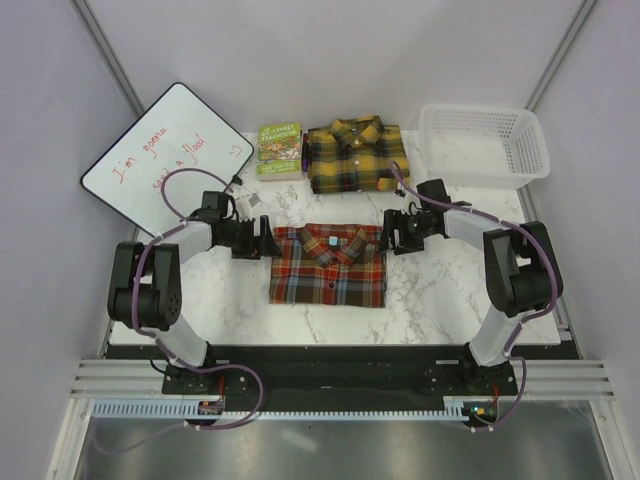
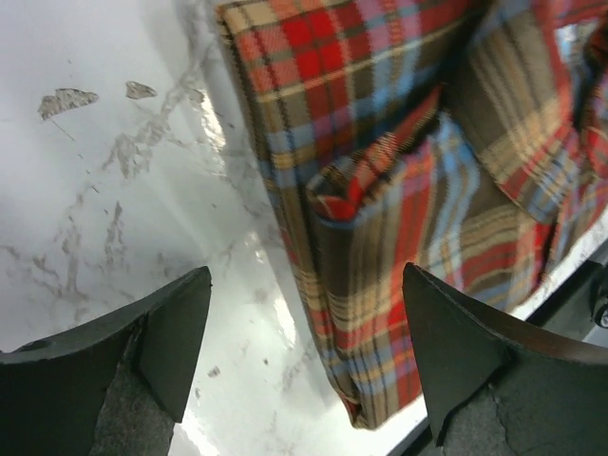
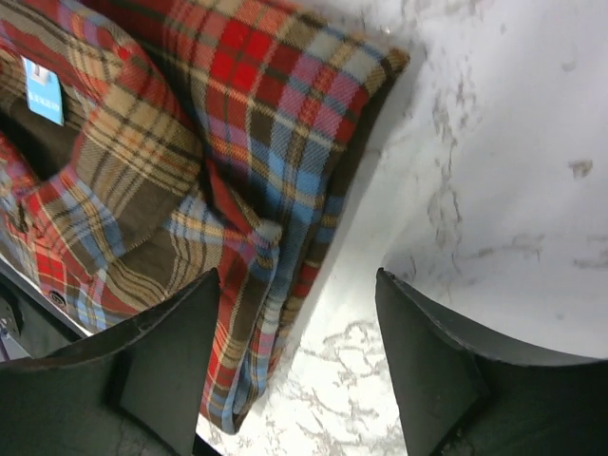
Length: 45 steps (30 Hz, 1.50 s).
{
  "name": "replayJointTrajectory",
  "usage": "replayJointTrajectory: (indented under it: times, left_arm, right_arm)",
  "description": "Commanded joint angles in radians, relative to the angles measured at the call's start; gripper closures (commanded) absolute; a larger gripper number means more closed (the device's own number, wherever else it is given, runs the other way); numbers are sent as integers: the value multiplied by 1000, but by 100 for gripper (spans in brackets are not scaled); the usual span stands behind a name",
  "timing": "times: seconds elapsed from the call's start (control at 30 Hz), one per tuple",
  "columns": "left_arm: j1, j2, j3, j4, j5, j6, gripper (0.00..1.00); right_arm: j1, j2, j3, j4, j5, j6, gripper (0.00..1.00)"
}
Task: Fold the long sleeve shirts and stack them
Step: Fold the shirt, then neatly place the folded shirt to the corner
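Folded red-brown shirt (image 1: 328, 264) flanked at both shoulders, neither arm nearer

It lies mid counter (image 1: 440, 290), collar away from the bases (long axis left to right); the left fingers (image 2: 171, 328) and right fingers (image 3: 171, 351) stand apart, empty, at its left and right far corners, with the folded yellow shirt (image 1: 353, 155) beyond, likely the stacking spot

Fixed above and behind the arm bases, the top camera looks down on the whole table (image 1: 450, 290), far edge at top. The left wrist camera peers close past the left pincer (image 2: 306, 271) at the red-brown shirt (image 2: 380, 142) on its side toward the table's left edge. The right wrist camera, past the right pincer (image 3: 296, 275), closes on the opposite side. All three views share that shirt.
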Motion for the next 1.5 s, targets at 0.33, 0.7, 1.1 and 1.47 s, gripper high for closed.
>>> replayJointTrajectory:
  times: [0.33, 0.7, 1.1, 1.47]
  left_arm:
    - [-22, 176, 95, 135, -24, -104, 27]
    - [-18, 173, 94, 66, 23, -190, 30]
    - [8, 164, 57, 37, 71, -262, 25]
    - [5, 201, 62, 58, 122, -322, 44]
  right_arm:
    - [1, 167, 48, 146, -32, 56, 47]
    - [-2, 129, 28, 117, -81, 34, 31]
    - [-13, 101, -33, 91, -123, 25, 27]
    - [-17, 130, -46, 115, -121, 36, 45]
